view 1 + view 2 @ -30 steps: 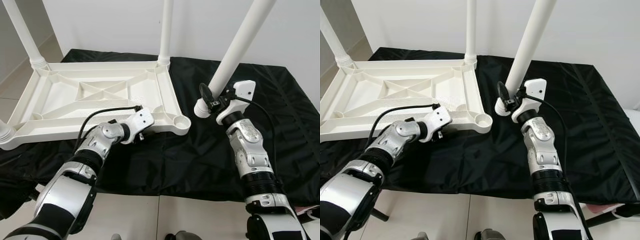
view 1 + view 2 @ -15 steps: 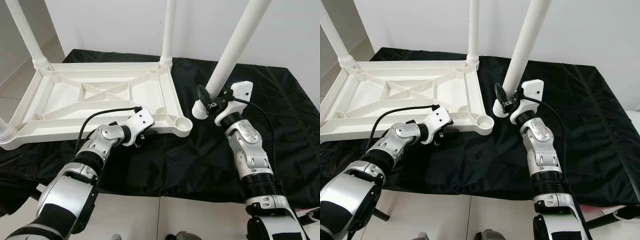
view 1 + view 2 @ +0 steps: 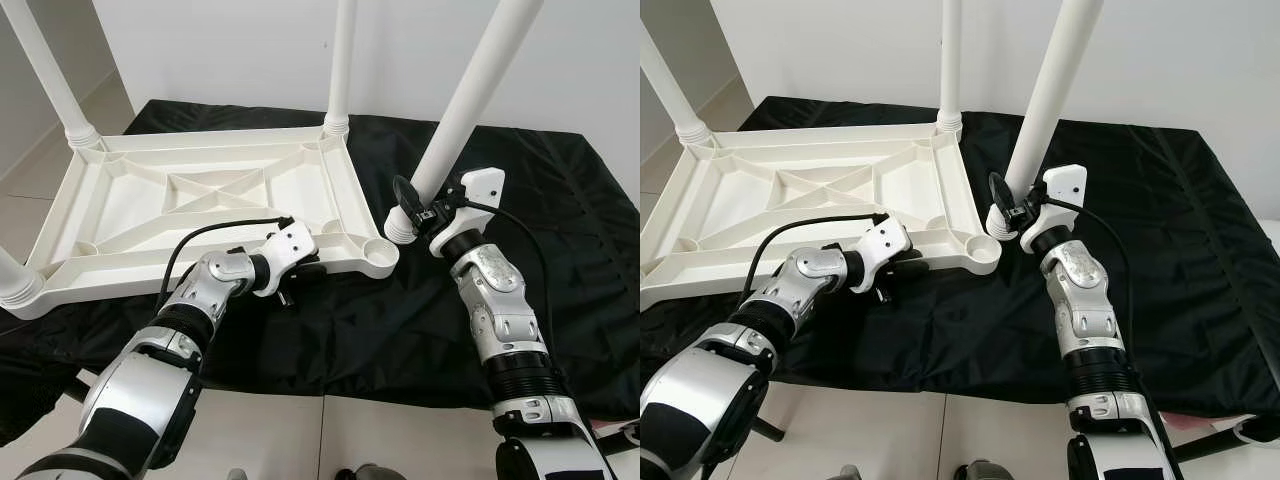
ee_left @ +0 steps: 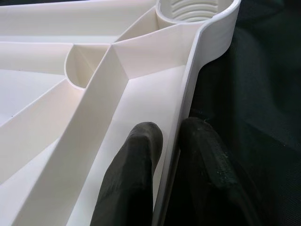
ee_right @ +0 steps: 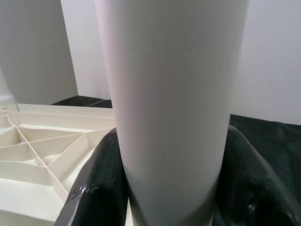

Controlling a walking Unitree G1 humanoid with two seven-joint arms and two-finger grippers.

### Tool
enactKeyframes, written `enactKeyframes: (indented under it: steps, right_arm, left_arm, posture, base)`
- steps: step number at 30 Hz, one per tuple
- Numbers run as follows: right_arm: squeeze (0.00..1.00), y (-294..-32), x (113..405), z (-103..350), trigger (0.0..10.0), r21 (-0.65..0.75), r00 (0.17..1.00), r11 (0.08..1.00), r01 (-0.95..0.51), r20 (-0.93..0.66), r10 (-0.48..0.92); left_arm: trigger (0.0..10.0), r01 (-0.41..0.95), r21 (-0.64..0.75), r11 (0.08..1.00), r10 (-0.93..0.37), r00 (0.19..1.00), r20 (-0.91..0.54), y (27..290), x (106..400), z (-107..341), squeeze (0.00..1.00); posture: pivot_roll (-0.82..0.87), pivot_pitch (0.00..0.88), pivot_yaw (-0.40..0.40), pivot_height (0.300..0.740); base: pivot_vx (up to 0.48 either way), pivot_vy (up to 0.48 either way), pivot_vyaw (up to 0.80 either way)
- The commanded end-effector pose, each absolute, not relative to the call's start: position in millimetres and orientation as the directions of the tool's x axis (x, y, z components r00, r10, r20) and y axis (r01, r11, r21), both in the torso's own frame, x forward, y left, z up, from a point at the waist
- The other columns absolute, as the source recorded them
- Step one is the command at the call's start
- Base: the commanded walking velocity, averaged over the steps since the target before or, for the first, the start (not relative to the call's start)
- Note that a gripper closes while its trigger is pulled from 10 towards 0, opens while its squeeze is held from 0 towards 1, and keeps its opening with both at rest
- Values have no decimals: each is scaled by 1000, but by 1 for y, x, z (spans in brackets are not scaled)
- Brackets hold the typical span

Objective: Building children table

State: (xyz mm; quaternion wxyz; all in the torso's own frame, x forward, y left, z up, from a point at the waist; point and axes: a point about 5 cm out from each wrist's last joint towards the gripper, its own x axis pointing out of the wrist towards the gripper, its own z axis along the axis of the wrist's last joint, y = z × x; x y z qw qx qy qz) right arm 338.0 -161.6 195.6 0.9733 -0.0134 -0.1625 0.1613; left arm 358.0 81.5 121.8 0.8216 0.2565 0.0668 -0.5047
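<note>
A white plastic tabletop [image 3: 190,200] lies upside down on a black cloth, with three white legs standing up from its corners. Its near right corner has an empty threaded socket [image 3: 381,249]. My left gripper [image 3: 300,272] is shut on the tabletop's near rim [image 4: 181,127], one finger on each side of the wall. My right gripper [image 3: 412,203] is shut on a loose white leg [image 3: 468,100], held tilted with its lower end [image 3: 399,228] just right of the empty socket. The right wrist view has both fingers [image 5: 101,188] around that leg [image 5: 171,103].
The black cloth [image 3: 560,230] covers a low table whose front edge runs above pale floor tiles [image 3: 300,440]. A white wall stands behind. To the right of the loose leg the cloth is bare.
The tabletop has slid and turned with my left gripper, so its empty corner socket now lies closer to the loose leg's lower end. The right gripper has hardly moved.
</note>
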Motion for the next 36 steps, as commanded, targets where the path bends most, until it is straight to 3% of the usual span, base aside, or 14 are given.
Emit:
enactKeyframes:
  steps: [1,14,25,27,36]
  right_arm:
    - [0,-163,337,198,10000,-88,894,947,-309,314,320]
    - [0,-163,342,190,10000,-84,892,931,-355,267,364]
    - [0,-164,346,186,10000,-31,832,864,-502,255,493]
    - [0,-158,348,184,10000,-42,757,780,-625,213,618]
    - [0,-156,343,179,10000,-35,708,723,-690,176,684]
  left_arm:
    - [10000,925,288,249,-824,358,-438,76,345,104,0]
    - [10000,945,256,205,-857,299,-419,74,339,105,0]
    - [10000,949,264,173,-879,270,-394,73,338,112,0]
    - [10000,953,268,144,-886,245,-394,77,335,115,0]
    - [10000,955,265,134,-874,240,-424,90,331,111,0]
  posture:
    - [-111,0,11,740]
    - [-100,0,6,740]
    - [-92,0,0,740]
    - [-81,0,-9,740]
    - [-73,0,-12,740]
  base:
    - [0,0,0]
    - [0,0,0]
    - [0,0,0]
    - [0,0,0]
    - [0,0,0]
